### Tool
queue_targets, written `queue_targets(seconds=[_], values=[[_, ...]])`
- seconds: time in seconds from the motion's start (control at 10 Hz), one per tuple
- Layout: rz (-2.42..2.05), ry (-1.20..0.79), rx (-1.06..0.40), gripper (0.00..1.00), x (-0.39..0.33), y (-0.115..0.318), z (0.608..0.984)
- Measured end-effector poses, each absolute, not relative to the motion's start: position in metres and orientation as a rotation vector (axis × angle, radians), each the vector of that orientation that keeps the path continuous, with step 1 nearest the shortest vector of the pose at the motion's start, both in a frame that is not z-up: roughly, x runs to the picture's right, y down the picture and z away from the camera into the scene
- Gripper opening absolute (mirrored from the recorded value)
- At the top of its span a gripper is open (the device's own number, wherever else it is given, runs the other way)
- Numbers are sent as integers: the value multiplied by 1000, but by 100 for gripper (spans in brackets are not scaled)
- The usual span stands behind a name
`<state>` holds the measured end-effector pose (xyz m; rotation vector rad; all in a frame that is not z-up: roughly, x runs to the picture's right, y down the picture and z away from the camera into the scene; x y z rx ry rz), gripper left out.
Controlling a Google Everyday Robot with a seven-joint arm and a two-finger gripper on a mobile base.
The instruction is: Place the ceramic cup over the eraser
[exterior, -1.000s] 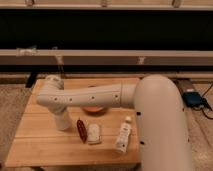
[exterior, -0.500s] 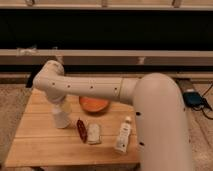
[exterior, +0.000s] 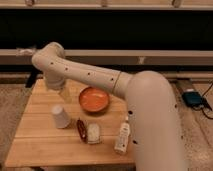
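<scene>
- The end effector hangs over the back left of the wooden surface, just above the ceramic cup; its state I cannot tell.
- The ceramic cup stands mouth down on the surface, apart from the end effector.
- The eraser is the pale block in front.
- An orange bowl sits to the cup's right.
- In front lie a slim dark red object, a pale block and a white bottle.

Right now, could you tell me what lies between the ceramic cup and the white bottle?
In the camera view, a slim dark red object and a pale block lie between ceramic cup and bottle; the tool is above the cup.
</scene>
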<state>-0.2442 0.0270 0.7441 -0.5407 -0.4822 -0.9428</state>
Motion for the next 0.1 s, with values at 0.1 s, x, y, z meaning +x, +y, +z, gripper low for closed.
queue_targets(seconds=[0.1], values=[[-940,-489,-548,80,-244,24,743]])
